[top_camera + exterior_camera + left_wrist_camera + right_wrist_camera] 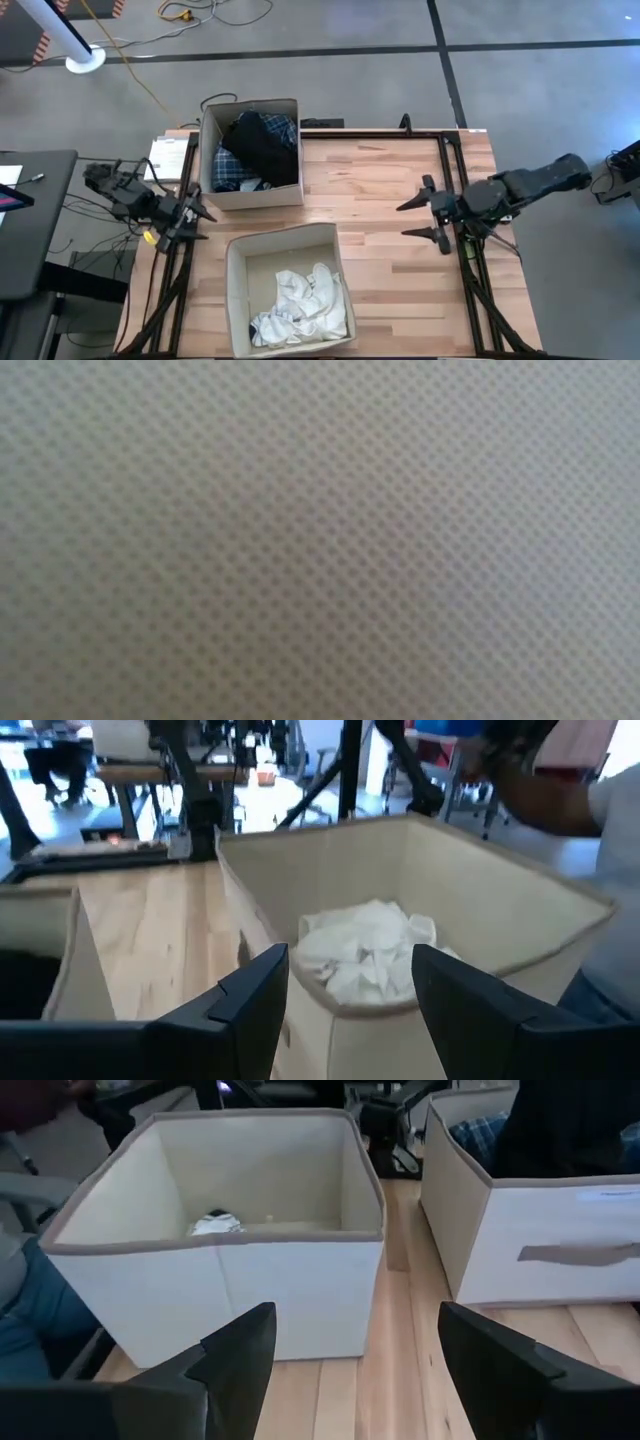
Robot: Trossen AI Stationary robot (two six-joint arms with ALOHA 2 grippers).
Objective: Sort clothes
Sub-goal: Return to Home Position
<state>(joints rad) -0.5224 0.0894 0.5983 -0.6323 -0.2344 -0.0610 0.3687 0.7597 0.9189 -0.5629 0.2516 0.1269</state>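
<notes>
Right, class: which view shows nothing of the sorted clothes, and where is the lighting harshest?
Low view: a grey dotted weave fills the frame, hiding everything else. Left wrist view: bright light glares behind the beige fabric box holding white clothes. High view: even light, left gripper and right gripper open at the wooden table's sides.

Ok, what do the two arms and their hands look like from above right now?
The left arm and right arm are dark, nearly black, and jointed. The left hand and right hand each have two dark fingers tapering to points. A small yellow mark shows on the left arm.
</notes>
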